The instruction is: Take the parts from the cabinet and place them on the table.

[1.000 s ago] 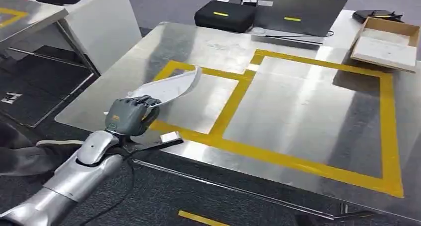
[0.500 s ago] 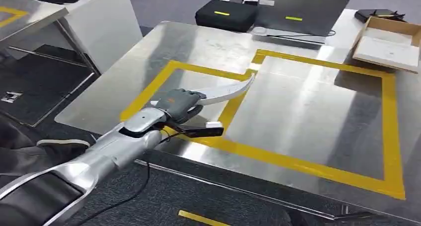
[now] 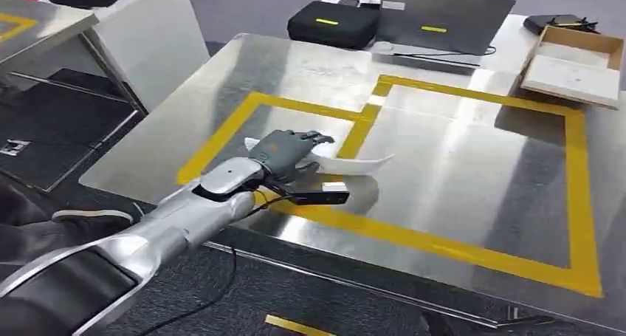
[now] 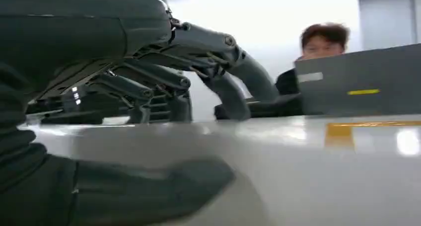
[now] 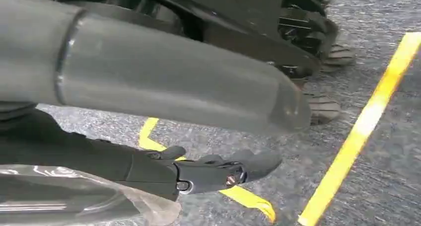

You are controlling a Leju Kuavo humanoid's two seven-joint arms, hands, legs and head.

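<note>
Head view shows the left hand (image 3: 289, 148) gripping the white curved part (image 3: 353, 163) low over the desk (image 3: 458, 166), at the yellow tape between the two squares. Right hand (image 5: 218, 172) hangs by the floor, its fingers stretched out around nothing. Carrying looks done; release is left.

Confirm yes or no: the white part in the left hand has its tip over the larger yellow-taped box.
Yes. In the head view the white part, held by the left hand, crosses the yellow tape divider into the larger box.
</note>
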